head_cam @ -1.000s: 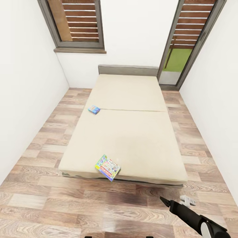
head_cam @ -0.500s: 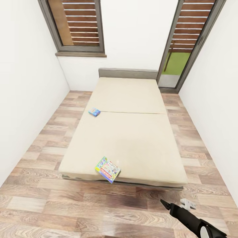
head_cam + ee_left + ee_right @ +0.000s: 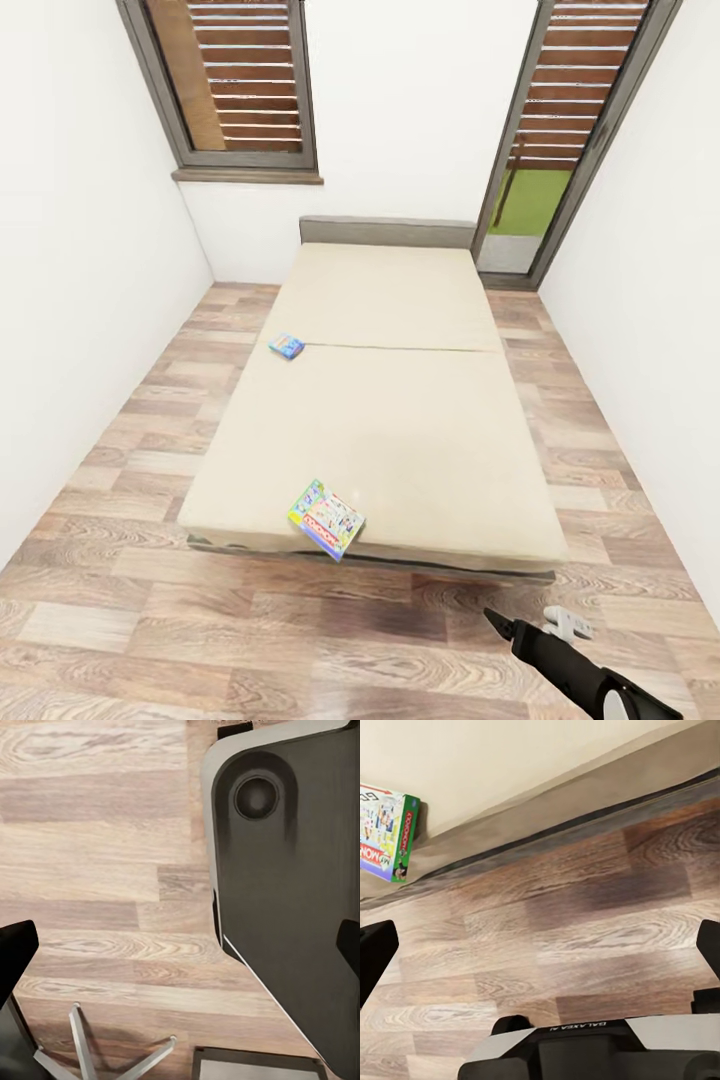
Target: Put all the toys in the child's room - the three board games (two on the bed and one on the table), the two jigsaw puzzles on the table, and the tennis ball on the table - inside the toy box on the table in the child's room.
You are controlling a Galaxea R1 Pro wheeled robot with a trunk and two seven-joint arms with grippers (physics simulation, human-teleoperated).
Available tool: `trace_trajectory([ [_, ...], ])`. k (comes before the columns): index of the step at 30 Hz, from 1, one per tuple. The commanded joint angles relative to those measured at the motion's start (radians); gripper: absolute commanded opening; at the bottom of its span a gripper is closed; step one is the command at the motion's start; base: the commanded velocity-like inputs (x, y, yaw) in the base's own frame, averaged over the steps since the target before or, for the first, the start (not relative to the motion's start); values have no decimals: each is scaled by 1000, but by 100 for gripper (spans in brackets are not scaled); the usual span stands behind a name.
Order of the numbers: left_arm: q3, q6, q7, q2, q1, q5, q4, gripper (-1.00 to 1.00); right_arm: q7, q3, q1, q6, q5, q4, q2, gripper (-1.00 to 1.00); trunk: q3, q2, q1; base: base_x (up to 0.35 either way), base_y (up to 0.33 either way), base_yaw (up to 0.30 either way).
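Two board games lie on the bed (image 3: 400, 420) in front of you: the pale green multicoloured box (image 3: 326, 518) sits at the near edge of the mattress, one corner hanging over the frame, and the small blue box (image 3: 287, 346) rests on the left edge farther up, near the seam across the cover. Your right pincer (image 3: 530, 625) hangs low over the wooden floor (image 3: 150, 640) at the lower right of the head view, well apart from the bed and touching nothing; in the right wrist view its dark fingertips (image 3: 375, 952) stand wide at the picture's two sides, spread open with nothing between them, and the multicoloured box (image 3: 386, 832) shows on the mattress edge beyond. Your left pincer (image 3: 180, 945) is likewise spread wide and empty, its tips (image 3: 16, 945) at the two sides of the left wrist view, looking down at the floor and the robot's dark base (image 3: 292, 892). Against a second ago, the whole head view has slid: window (image 3: 235, 85), headboard and bed sit lower and a touch smaller in the picture, so the camera has moved, while both boxes keep their places on the bed.
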Motion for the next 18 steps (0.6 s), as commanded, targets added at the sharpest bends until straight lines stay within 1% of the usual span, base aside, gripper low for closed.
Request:
trace_trajectory([
  [1, 8, -6, 5, 0, -1, -10, 3, 100, 2, -2, -1, 8, -6, 0, 1, 100, 0, -2, 1, 0, 0, 37],
  [18, 8, -6, 5, -2, 0, -11, 3, 100, 2, -2, -1, 6, -6, 6, 9, 100, 28, -2, 1, 0, 0, 61],
])
